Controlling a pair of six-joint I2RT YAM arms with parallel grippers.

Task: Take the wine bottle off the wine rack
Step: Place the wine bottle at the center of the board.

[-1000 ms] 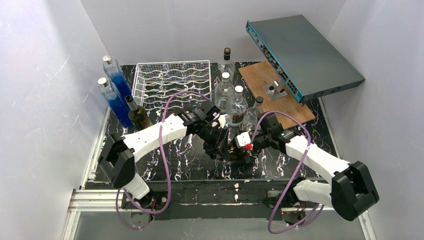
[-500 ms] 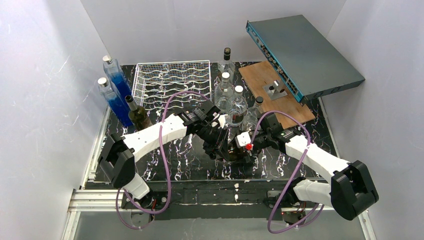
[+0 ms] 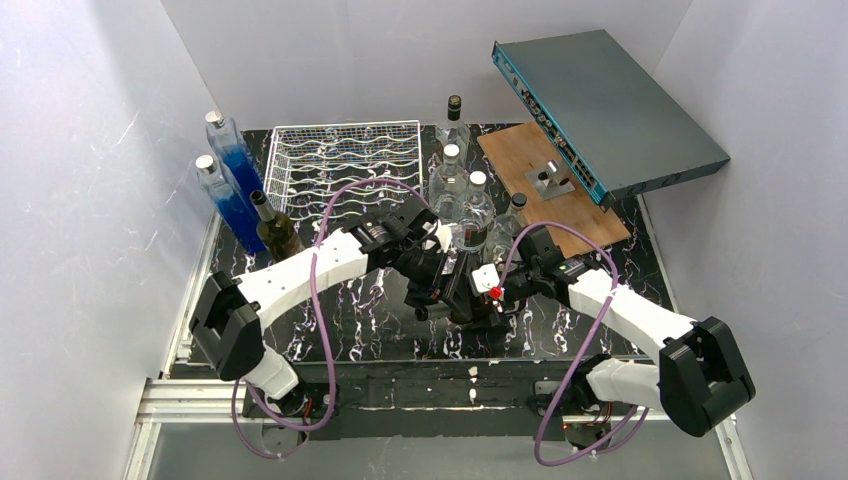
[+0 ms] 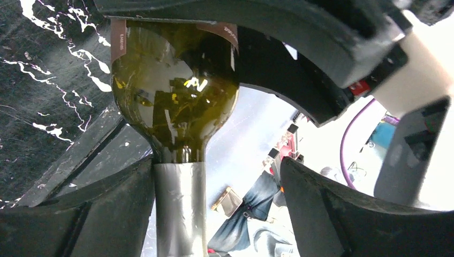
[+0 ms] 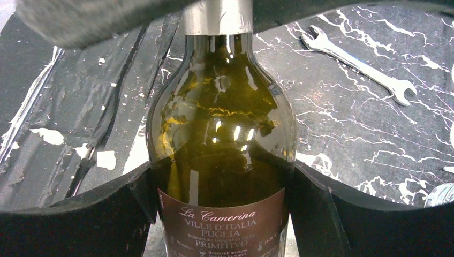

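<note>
The wine bottle (image 3: 463,301) is dark green glass with a brown label and a silver foil neck. It is off the wine rack (image 3: 345,160), a silver-white wire basket at the back left. My right gripper (image 5: 222,214) is shut on the wine bottle (image 5: 222,134), one finger on each side of its body at the label. My left gripper (image 4: 214,214) stands open around the foil neck of the wine bottle (image 4: 174,85). The neck rests against one finger and a wide gap separates it from the other. In the top view both grippers, left (image 3: 437,287) and right (image 3: 492,290), meet over the front centre of the table.
Two blue bottles (image 3: 225,180) and a dark bottle (image 3: 272,228) stand left of the rack. Several clear bottles (image 3: 465,200) stand just behind the grippers. A wooden board (image 3: 550,190) and a tilted teal-grey box (image 3: 610,110) are at the back right. A wrench (image 5: 358,64) lies on the table.
My left gripper has opened and let go of the bottle's neck. The right gripper keeps its hold and the bottle has barely moved.
</note>
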